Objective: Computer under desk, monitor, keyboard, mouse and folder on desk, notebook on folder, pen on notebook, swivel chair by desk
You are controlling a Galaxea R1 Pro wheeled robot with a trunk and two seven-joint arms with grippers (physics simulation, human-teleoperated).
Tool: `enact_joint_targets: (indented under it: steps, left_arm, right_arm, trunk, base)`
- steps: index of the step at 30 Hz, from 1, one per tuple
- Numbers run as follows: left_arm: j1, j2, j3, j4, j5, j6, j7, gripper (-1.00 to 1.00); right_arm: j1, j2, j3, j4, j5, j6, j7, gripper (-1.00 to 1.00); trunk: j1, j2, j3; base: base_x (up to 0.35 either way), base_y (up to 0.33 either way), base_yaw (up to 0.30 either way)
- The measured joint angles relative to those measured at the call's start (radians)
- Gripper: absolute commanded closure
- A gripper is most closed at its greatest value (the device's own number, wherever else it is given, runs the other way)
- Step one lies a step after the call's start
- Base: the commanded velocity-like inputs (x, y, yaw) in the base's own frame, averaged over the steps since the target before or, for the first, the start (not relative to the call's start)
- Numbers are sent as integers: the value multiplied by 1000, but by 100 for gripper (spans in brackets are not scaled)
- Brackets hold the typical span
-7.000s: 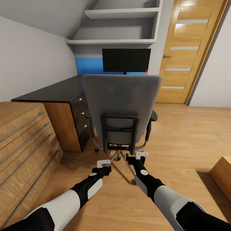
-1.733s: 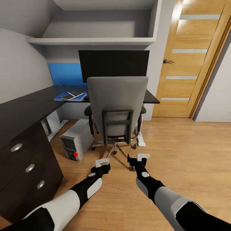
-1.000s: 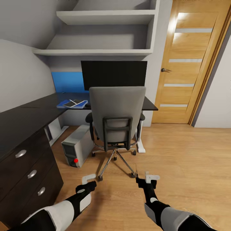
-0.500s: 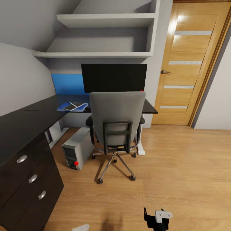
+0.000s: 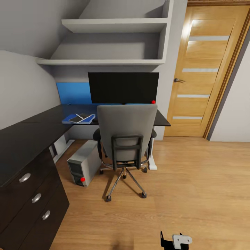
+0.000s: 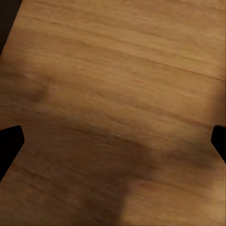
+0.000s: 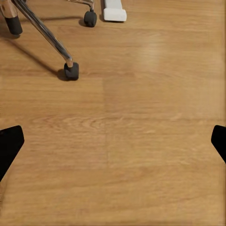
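From my head camera, the swivel chair (image 5: 125, 139) stands at 12 o'clock, its grey back toward me, pushed in against the front edge of the desk (image 5: 48, 116). The monitor (image 5: 123, 88) stands upright on the desk directly behind the chair, its red light at the lower right corner. At 11 o'clock on the desk top lies the folder (image 5: 78, 119), with the notebook (image 5: 78, 117) flat on top of it; a thin pale item lies on the notebook, too small for me to identify. The chair back hides the part of the desk in front of the monitor.

The computer (image 5: 83, 162) stands on the wooden floor (image 5: 194, 180) at 10 o'clock, under the desk, just beside the chair's chrome base. A black drawer cabinet (image 5: 33, 205) occupies 8 o'clock. A wooden door (image 5: 205, 73) is at 1 o'clock, and white wall shelves (image 5: 114, 41) hang above the monitor.

The right claw (image 5: 175, 240) sits at 5 o'clock at the picture's lower edge. In the right wrist camera its fingers (image 7: 9, 143) are spread wide over bare floor, holding nothing, with a chair caster (image 7: 71, 70) and a white desk foot (image 7: 114, 10) ahead. In the left wrist camera the left claw (image 6: 113, 146) is likewise spread wide and unloaded, its fingertips (image 6: 8, 143) over shadowed floor.
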Motion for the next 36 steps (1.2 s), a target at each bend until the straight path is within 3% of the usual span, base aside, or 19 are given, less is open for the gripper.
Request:
enact_joint_targets:
  steps: [36]
  left_arm:
    - [0,5,0,1,4,12,-2,-100]
  right_arm:
    - [2,1,-1,1,0,0,1,-100]
  trunk:
    - [-138,252,113]
  base:
    - [0,0,0]
